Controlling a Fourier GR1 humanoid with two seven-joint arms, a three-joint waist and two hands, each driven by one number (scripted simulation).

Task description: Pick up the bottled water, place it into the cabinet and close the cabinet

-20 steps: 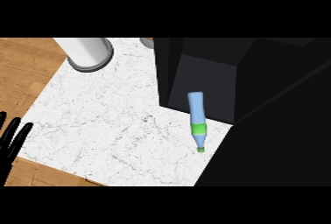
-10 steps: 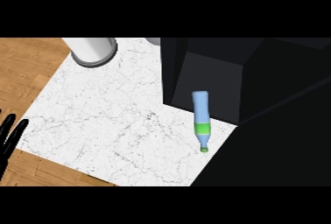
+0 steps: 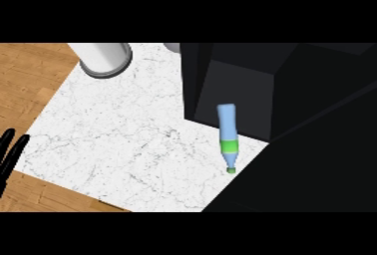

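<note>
One bottled water lies partly inside the black cabinet, neck out over the marble counter, well right of the fingers. One left hand, fingers straight, released, holding nothing. One black cabinet; one white canister.

Bottled water lying partly inside dark cabinet, neck out over marble counter, left robot hand open at left edge

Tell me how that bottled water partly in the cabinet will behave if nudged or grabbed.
The bottled water lies on its side partly in the cabinet, so it would probably roll if nudged sideways. Its slim, smooth body may slip in the fingers. It looks stiff, not floppy.
</note>
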